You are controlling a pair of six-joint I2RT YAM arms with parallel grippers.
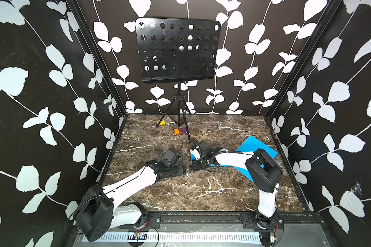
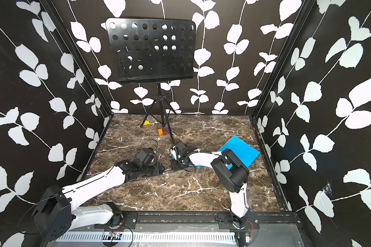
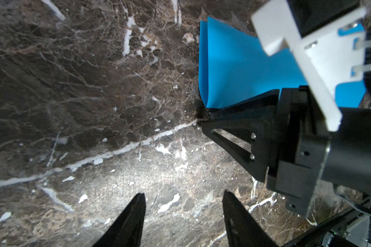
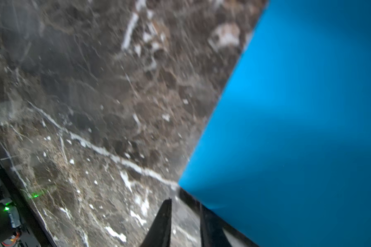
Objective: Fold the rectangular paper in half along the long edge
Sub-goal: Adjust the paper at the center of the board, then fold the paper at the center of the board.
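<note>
**Marble bench: two blue sheets, two arms**

Surface: dark brown marble-patterned tabletop (image 1: 201,192), enclosed by black walls printed with white leaves (image 1: 41,85).

1. Rectangular sheet of bright blue paper (image 1: 251,145). It lies askew on the right half of the table, near the right wall. My right arm crosses over it in both top views. From my left wrist camera, the other sheet, nearer the table's middle, is folded over, so two layers show (image 3: 234,70).
2. My right gripper (image 4: 185,203), at that folded sheet. The jaws are nearly together, with marble showing through a thin slit. The paper lies against one finger; whether it is pinched I cannot tell.
3. My left gripper (image 3: 183,193), low over bare marble near the right one. The jaws are moderately apart, holding nothing and clear of the sheets.
4. Black perforated metal music stand (image 1: 177,49) on a tripod at the back, with a small orange cube (image 1: 176,131), a purple piece (image 1: 184,129) and a yellow piece (image 1: 161,123) by its feet.
</note>
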